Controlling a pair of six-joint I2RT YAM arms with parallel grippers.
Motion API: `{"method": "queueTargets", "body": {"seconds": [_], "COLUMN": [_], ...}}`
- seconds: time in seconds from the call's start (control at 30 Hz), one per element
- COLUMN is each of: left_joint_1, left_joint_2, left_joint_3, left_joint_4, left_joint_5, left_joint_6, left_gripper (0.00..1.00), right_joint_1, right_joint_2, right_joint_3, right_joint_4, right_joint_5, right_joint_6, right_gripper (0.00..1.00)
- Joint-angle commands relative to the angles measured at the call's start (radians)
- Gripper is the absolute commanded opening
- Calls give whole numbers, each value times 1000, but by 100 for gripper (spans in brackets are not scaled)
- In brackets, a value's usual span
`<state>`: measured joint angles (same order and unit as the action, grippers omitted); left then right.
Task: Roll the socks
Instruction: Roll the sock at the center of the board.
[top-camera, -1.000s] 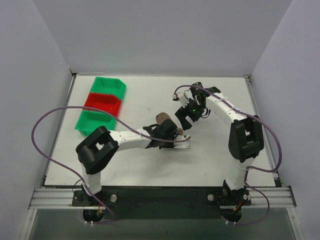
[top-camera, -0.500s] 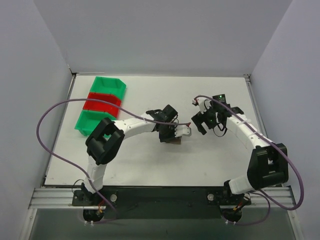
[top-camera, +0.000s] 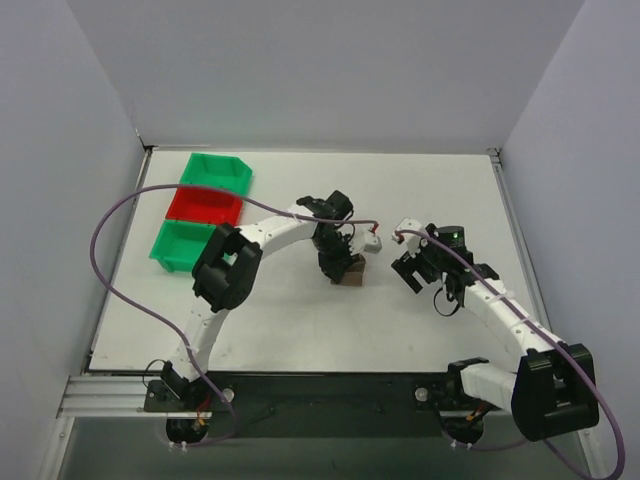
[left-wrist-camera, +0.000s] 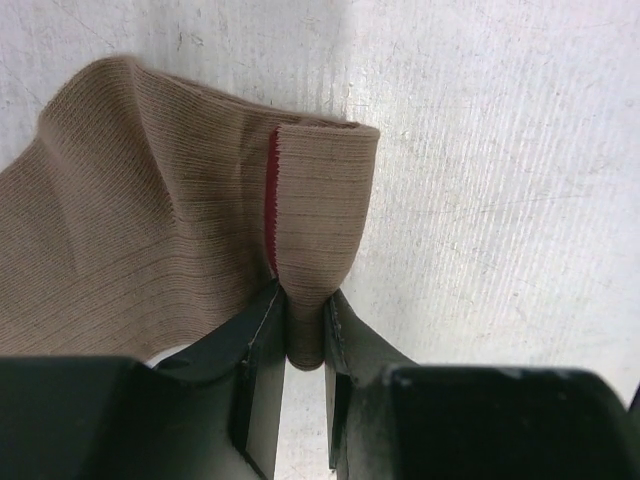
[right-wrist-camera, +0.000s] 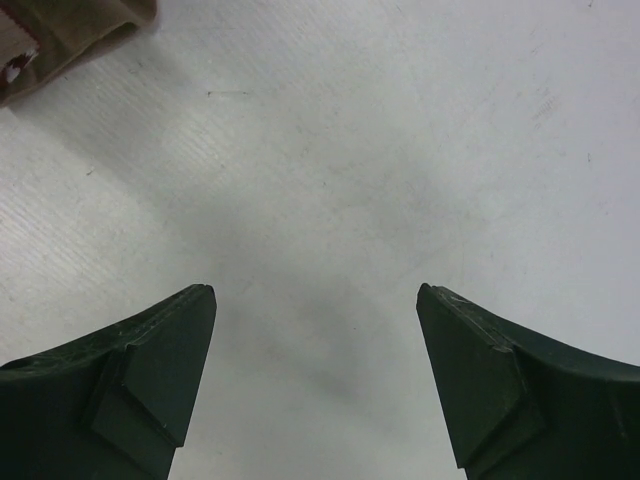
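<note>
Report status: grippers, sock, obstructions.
Left gripper shut on sock fold. Right gripper open, empty. Bins far left, not in the way.

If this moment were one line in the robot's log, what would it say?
task: rolling | left gripper: shut on sock fold | right gripper: open, empty, above table, apart from sock

Top cam: high behind the arm bases, looking down on the whole worktop. Left wrist cam: very close, looking past left gripper onto sock. Right wrist cam: near, facing worktop past right gripper. All three share the sock.
</note>
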<state>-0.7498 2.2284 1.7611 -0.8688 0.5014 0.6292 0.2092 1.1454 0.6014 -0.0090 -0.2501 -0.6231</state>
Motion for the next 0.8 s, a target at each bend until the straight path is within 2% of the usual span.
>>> {"method": "queueTargets", "body": {"seconds": [0.0, 0.27, 0.33, 0.53, 0.77], "left_joint_1": [16, 55, 58, 59, 59], "left_joint_2": [146, 286, 312, 353, 379], "left_joint_3": [64, 201, 225, 268, 288], "left_joint_4": [-150, -294, -303, -317, -308], "left_joint_5": [-11, 74, 80, 68, 35], "left_joint_6": [0, -10, -17, -48, -82], "left_gripper": [0, 0, 0, 0, 0], "right_joint_1": [19, 260, 280, 398, 545], "right_joint_2": [-73, -96, -84, 0, 160], "right_joint_3": [-75, -178, -175, -170, -189], "right_joint_4": [75, 135, 150, 225, 415], "right_joint_5": [-28, 133, 140, 204, 322], "right_joint_6": [-99, -210, -211, -250, -317], "right_gripper": [84, 82, 81, 79, 77]}}
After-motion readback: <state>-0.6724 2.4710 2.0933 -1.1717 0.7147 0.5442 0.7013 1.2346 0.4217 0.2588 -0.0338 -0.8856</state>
